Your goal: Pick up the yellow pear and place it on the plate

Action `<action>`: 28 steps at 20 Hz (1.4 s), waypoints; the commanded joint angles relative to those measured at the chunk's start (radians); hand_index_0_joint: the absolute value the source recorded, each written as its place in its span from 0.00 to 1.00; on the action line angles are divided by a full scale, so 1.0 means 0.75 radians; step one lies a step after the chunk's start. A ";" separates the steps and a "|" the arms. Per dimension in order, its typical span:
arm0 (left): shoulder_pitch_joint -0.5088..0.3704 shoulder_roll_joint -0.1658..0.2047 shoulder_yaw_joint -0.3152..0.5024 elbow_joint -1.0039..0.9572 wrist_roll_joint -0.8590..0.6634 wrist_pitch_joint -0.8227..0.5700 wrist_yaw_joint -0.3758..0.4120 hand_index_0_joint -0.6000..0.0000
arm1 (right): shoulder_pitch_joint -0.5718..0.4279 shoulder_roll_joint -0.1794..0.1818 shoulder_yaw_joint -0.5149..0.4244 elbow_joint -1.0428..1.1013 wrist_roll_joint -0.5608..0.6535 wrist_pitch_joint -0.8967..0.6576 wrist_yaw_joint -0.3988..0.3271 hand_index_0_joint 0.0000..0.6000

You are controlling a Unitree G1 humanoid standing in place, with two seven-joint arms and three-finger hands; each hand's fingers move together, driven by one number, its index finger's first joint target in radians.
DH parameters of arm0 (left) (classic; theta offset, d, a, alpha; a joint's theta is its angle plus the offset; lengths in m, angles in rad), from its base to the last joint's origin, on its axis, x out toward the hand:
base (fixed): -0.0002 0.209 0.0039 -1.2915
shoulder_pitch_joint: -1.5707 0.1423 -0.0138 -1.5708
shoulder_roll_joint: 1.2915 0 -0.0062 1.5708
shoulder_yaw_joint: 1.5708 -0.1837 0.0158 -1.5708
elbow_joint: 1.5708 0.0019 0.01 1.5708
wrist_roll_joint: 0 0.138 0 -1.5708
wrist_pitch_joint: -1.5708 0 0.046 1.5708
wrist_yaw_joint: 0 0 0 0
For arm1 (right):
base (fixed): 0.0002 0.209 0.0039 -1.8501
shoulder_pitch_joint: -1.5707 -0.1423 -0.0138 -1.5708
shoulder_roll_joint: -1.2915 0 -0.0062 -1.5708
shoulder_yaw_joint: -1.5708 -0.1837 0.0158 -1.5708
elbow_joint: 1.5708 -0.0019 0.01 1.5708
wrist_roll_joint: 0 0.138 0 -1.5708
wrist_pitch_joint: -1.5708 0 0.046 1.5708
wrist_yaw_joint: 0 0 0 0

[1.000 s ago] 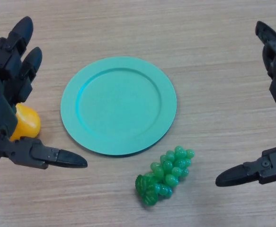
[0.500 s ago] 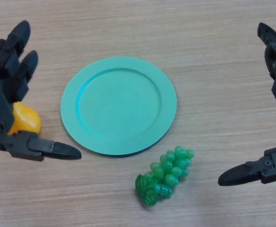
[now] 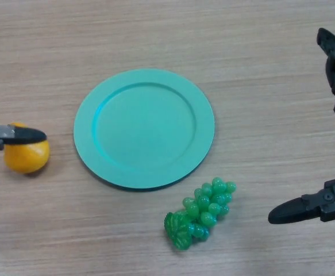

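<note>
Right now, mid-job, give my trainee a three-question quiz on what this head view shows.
1. True or false: the yellow pear lies on the teal plate.
2. Which fruit lies nearer the right hand: A) the pear, B) the green grapes?
3. Fill in: a finger of the left hand shows just over the ____.

Key:
1. False: it sits on the table, left of the plate.
2. B.
3. pear.

You see a matt wood-grain table (image 3: 156, 34), a smooth satin teal plate (image 3: 144, 127), glossy translucent plastic-looking green grapes (image 3: 200, 213) and a shiny smooth yellow pear (image 3: 26, 156)
</note>
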 commanded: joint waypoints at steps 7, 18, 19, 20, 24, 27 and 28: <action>-0.157 0.135 0.013 0.430 0.032 -0.379 0.129 1.00 | -0.007 -0.020 -0.079 -0.084 0.064 -0.190 -0.039 0.00; -0.163 0.034 -0.093 0.531 0.155 -0.284 0.222 1.00 | 0.037 -0.014 -0.154 -0.082 0.102 -0.224 -0.016 0.00; -0.173 0.034 -0.093 0.566 0.147 -0.289 0.231 1.00 | 0.037 -0.015 -0.160 -0.088 0.107 -0.212 -0.015 0.00; -0.181 0.035 -0.099 0.593 0.147 -0.286 0.236 1.00 | 0.036 -0.015 -0.161 -0.090 0.108 -0.209 -0.015 0.00; -0.216 0.037 -0.116 0.750 0.144 -0.346 0.265 1.00 | 0.042 -0.010 -0.152 -0.090 0.096 -0.218 -0.017 0.00; -0.262 0.039 -0.139 0.911 0.142 -0.402 0.278 1.00 | 0.045 -0.013 -0.150 -0.103 0.079 -0.204 -0.012 0.00; -0.276 0.039 -0.145 0.949 0.141 -0.419 0.278 1.00 | 0.044 -0.013 -0.141 -0.100 0.067 -0.201 -0.014 0.00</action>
